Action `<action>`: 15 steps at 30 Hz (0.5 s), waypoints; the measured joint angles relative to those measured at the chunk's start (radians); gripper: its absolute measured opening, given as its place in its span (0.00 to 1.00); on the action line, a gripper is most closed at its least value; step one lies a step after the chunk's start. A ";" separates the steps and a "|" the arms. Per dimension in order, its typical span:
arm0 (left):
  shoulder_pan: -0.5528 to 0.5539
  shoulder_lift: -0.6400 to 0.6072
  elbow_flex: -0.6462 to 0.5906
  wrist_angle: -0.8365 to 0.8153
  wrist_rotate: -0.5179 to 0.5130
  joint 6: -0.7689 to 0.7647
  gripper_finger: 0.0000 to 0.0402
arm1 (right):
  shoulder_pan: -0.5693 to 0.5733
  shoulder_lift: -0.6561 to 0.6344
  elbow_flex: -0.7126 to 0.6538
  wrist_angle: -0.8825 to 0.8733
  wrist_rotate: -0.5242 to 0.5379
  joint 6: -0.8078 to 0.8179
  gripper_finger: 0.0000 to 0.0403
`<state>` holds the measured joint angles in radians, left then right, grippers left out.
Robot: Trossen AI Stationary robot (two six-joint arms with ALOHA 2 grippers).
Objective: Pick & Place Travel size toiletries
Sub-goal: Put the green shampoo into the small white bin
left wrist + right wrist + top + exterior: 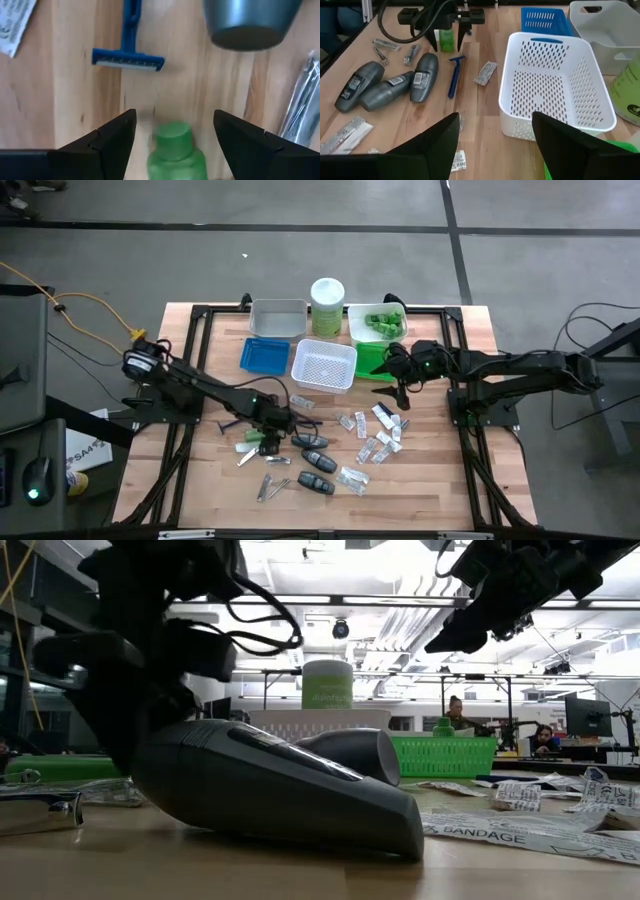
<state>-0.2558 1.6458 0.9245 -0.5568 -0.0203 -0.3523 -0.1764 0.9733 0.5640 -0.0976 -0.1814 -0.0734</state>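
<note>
At lower centre-left of the high view, the left gripper (pixel 268 432) stands with fingers spread either side of a green tube (pixel 174 150) on the table (pixel 440 480), blue razor (pixel 128 52) just beyond. The right gripper (pixel 402 385), fingers apart, hovers at centre right over the green tray (pixel 372 360).

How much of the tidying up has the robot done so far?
Some green tubes already sit in a white tray. The left gripper, open, straddles another green tube on the table. Grey cases, a blue razor and packets remain loose.
</note>
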 joint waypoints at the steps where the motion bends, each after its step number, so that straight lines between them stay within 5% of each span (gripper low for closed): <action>1: 0.000 0.006 0.000 0.000 0.001 0.000 0.66 | 0.000 0.000 0.000 0.001 0.000 -0.002 0.61; 15: 0.001 0.027 0.030 -0.077 -0.032 -0.124 0.66 | 0.000 0.000 0.000 -0.009 0.000 -0.003 0.61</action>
<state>-0.2550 1.6726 0.9542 -0.6336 -0.0520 -0.4766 -0.1764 0.9733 0.5640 -0.1066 -0.1816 -0.0761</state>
